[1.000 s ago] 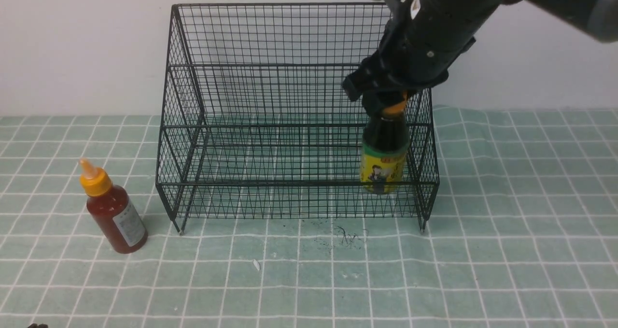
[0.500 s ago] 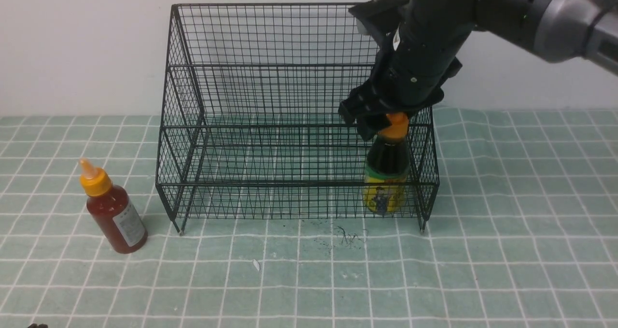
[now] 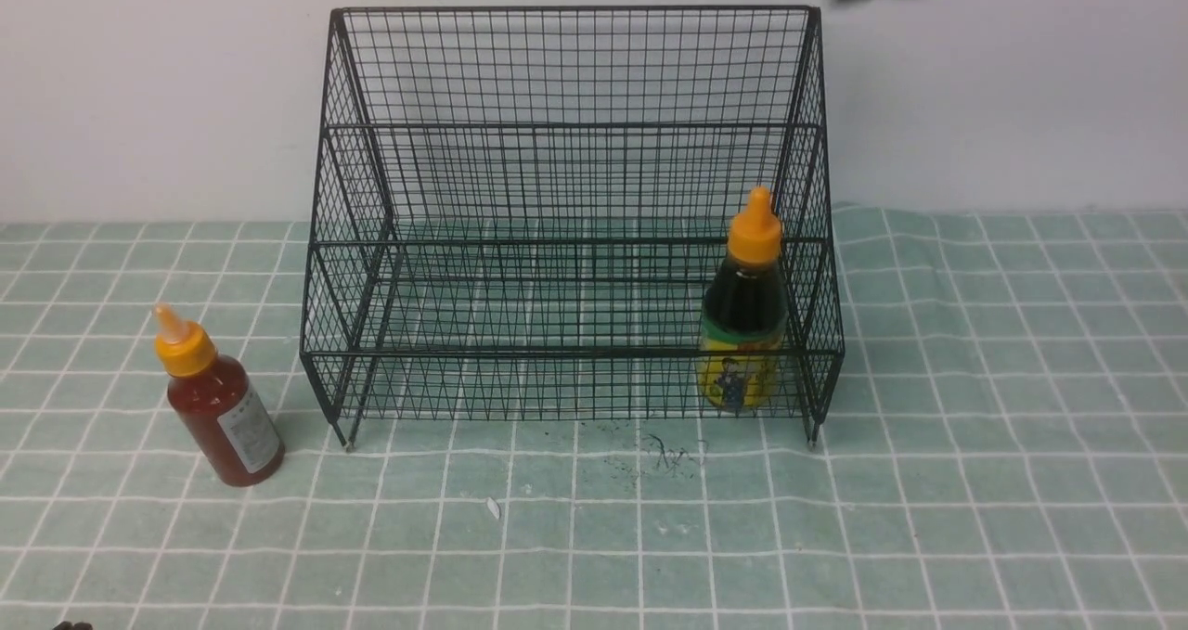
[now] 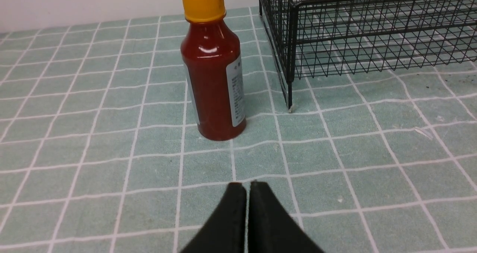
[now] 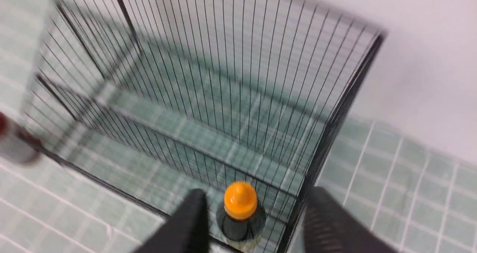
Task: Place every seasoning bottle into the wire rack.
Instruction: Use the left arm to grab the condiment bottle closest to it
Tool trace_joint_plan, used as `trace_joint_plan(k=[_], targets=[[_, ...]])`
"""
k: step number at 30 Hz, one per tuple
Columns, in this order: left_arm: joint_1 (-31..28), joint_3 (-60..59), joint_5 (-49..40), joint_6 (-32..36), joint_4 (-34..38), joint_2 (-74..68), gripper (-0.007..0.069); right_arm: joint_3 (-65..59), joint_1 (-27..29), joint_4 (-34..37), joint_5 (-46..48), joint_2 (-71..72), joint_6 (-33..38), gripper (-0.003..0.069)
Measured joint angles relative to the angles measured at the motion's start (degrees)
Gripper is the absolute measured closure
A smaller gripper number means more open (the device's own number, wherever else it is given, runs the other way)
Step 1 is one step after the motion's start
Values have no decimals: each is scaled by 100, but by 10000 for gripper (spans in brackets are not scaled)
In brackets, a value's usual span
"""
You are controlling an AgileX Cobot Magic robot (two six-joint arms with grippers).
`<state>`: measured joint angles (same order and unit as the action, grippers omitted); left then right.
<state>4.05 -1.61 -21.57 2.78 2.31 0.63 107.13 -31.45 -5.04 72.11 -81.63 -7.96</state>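
The dark sauce bottle (image 3: 742, 328) stands upright in the lower front tier of the wire rack (image 3: 566, 8), at its right end. The right gripper (image 5: 256, 199) hangs above it, fingers spread wide and empty. The red sauce bottle (image 3: 221, 414) stands on the checked tablecloth (image 3: 974, 500) just left of the rack, outside it. The left gripper (image 4: 248, 189), fingers pressed together with nothing between them, faces it.

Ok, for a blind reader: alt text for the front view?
A dark squeeze bottle with an orange cap stands upright in the lower tier of a black wire rack, at its right end. A red squeeze bottle stands outside, left of it, on green checked cloth.
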Motion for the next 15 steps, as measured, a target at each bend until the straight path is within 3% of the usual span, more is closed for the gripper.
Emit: trace_joint_plan(k=[1,5,8,15], targets=[[0,0,0,0,0,0,631,-132,0,-45,0,482,-60,490],[0,0,0,0,0,0,631,-934,0,-327,22,1737,-289,640],[0,0,0,0,0,0,631,-1748,0,-541,-229,2711,-505,665],[0,0,0,0,0,0,631,-5205,0,-1147,-2753,5970,-1528,671]])
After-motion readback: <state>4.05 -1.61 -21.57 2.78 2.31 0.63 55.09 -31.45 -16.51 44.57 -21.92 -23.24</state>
